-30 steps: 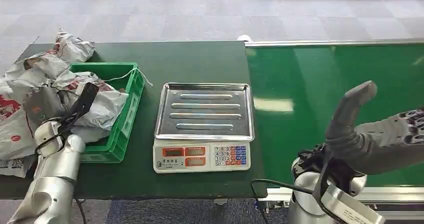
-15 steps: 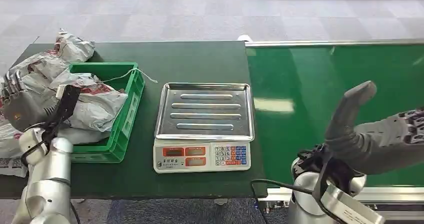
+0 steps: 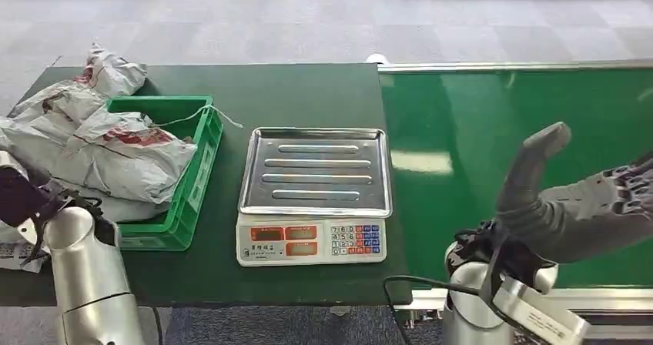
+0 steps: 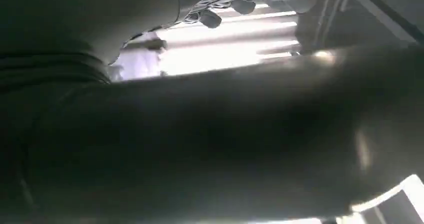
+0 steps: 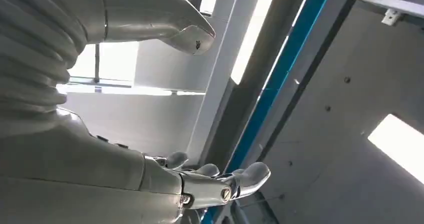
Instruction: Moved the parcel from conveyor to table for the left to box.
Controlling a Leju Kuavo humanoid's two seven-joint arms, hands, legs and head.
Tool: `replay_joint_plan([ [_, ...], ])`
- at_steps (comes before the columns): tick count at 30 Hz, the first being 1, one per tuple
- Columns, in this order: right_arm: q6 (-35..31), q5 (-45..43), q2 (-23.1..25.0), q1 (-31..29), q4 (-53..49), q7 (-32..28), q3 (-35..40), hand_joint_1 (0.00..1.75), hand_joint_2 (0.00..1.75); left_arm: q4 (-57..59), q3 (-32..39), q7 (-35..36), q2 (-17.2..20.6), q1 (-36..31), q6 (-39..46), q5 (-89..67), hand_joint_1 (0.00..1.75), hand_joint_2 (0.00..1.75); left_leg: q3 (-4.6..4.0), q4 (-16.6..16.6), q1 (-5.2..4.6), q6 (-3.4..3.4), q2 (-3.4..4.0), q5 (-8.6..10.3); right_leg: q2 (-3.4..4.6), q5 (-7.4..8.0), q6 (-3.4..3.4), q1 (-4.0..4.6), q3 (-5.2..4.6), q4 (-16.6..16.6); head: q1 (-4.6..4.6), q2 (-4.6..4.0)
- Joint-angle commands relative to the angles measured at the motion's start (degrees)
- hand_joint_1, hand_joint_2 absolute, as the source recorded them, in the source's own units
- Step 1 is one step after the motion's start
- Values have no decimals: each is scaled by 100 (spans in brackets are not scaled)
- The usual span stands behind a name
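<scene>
Right hand (image 3: 597,206) raised palm-up over the near edge of the conveyor (image 3: 477,129), thumb standing up, fingers spread, holding nothing; right wrist view confirms the fingers (image 5: 235,181) apart. Left hand (image 4: 235,4) is moving, raised, at the desk's left edge; state cannot be told from the dark, blurred wrist view, and the head view gives just the arm (image 3: 85,276). No parcel lies on the visible belt. Parcels (image 3: 115,149) are heaped in and over the green box (image 3: 192,175) at the left of the desk (image 3: 300,91); which one is the task's own cannot be told. Scale (image 3: 313,195) stands between box and conveyor, tray bare. Judgement: the transfer looks done or awaits another parcel. For a next pick, lower the right hand flat onto the belt, close across the bag's middle, and set it on the desk near the scale, within the left hand's reach.
</scene>
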Motion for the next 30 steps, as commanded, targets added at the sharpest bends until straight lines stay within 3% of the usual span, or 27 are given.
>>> replay_joint_plan([
  [1, -5, -86, 83, -14, 387, -5, -123, 0, 175, -828, -890, 59, -15, 292, -98, 184, 0, 0, 12, -8, 2, 5, 7, -1, -2, 0, 0, 4, 11, -11, 0, 0],
  [4, -5, -286, 83, -38, 481, -5, -23, 0, 175, -1021, -1090, -40, 102, 447, -418, 657, 0, 0, 12, -10, 0, 4, 0, 1, -9, -1, -1, 1, 12, -9, 0, 0],
  [5, -5, -424, 83, -58, 425, -5, 47, 0, 175, -1173, -1273, 12, 146, 531, -871, 1049, 0, 175, 10, -5, 0, 3, 11, -2, 3, 0, -1, 1, 6, -5, 0, 0],
  [7, -5, -727, 83, -63, 451, -5, 178, 0, 175, -1472, -1752, 341, 264, 794, -2032, 1607, 0, 175, 20, -14, 0, 6, 20, -3, 7, 1, 0, 2, 14, -16, 0, 0],
  [9, -5, -727, 83, -66, 451, -5, 179, 0, 175, -1455, -1888, 365, 266, 817, -2174, 1618, 0, 175, 17, -11, 0, 6, 10, -3, -2, -1, 0, 2, 14, -13, 0, 0],
  [12, -5, -2065, -52, -176, 1243, -5, 1229, 0, 175, -1344, -2570, 130, 443, 1235, -4026, 1706, 0, 175, 23, -17, -3, 5, 14, -1, 3, 0, 0, -1, 19, -16, 0, 0],
  [14, 794, -3147, -458, -231, 1614, -5, 1554, 0, 175, -1070, -3004, -361, 383, 1482, -5061, 1344, 0, 175, 35, -28, -7, 6, 40, -3, 31, 7, 0, -5, 25, -24, 2, 0],
  [19, 1084, -3243, -506, -153, 1577, -5, 1486, 0, 175, -1125, -3224, -367, 289, 1575, -5108, 1302, 0, 175, 24, -17, -6, 6, 6, -1, -5, 0, 0, -2, 22, -19, 2, 0],
  [26, 2882, -3115, -704, 265, 1263, -5, 1352, 0, 175, -1508, -3691, -367, 82, 1894, -5603, 1623, 0, 175, 21, -19, -4, 10, -4, -4, -17, -5, 3, -1, 24, -23, 0, 0],
  [30, 3255, -2794, -595, 239, 1390, -5, 1281, 0, 175, -1318, -3561, -367, -4, 1946, -5469, 1545, 0, 175, 19, -15, -6, 9, 1, -6, -12, -6, 3, -3, 20, -18, 2, 0],
])
